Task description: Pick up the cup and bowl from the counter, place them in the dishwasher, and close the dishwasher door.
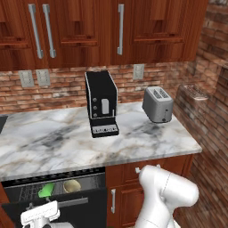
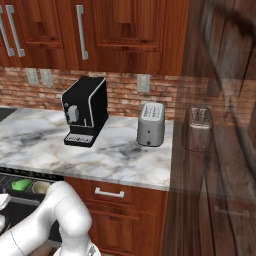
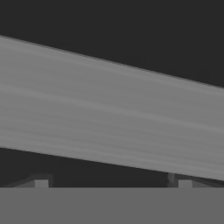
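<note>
The black dishwasher (image 1: 26,187) sits under the marbled counter (image 1: 67,138) with its door (image 1: 84,209) tilted partly open. In the rack behind the door stand the green cup (image 1: 46,190) and, to its right, the tan bowl (image 1: 71,185). Both show again in the right base view, the cup (image 2: 20,185) beside the bowl (image 2: 41,187). My gripper (image 1: 40,207) is low, right in front of the door's grey bar handle (image 1: 71,201). In the hand view that handle (image 3: 112,118) crosses the picture very close. My gripper (image 3: 113,183) is open, its fingertips (image 3: 41,183) far apart and holding nothing.
A black coffee machine (image 1: 101,103) and a silver toaster (image 1: 157,104) stand on the counter. Reddish wooden cabinets (image 1: 127,196) adjoin the dishwasher on the right, and a brick wall (image 1: 209,120) closes the counter's right end.
</note>
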Controlling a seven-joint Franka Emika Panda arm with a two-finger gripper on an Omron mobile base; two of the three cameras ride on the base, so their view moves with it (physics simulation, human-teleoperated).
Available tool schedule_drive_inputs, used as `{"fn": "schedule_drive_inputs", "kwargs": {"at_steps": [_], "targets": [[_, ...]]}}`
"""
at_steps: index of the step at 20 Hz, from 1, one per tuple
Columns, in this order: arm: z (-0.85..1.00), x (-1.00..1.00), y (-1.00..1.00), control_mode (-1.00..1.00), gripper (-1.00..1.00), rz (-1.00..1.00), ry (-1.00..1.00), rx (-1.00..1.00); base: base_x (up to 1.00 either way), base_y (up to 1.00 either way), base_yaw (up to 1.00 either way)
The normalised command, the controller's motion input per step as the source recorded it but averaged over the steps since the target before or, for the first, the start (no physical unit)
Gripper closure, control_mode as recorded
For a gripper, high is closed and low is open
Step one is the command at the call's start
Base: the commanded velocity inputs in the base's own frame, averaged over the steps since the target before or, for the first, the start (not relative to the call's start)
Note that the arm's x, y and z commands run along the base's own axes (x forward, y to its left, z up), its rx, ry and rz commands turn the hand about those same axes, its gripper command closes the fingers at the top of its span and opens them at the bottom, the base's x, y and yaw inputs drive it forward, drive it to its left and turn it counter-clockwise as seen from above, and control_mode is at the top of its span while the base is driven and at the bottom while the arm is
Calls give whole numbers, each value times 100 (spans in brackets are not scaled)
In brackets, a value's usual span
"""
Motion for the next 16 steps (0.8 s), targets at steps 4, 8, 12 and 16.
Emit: {"fn": "schedule_drive_inputs", "kwargs": {"at_steps": [4, 8, 12, 16], "targets": [[-86, 59, -36, -100, -100, -11, -17, 0, 0, 0, 0], [-84, 53, -33, -100, -100, -11, -18, 0, 0, 0, 0], [-82, 52, -34, -100, -100, -11, -18, 0, 0, 0, 0], [-83, 51, -32, -100, -100, -11, -18, 0, 0, 0, 0]]}}
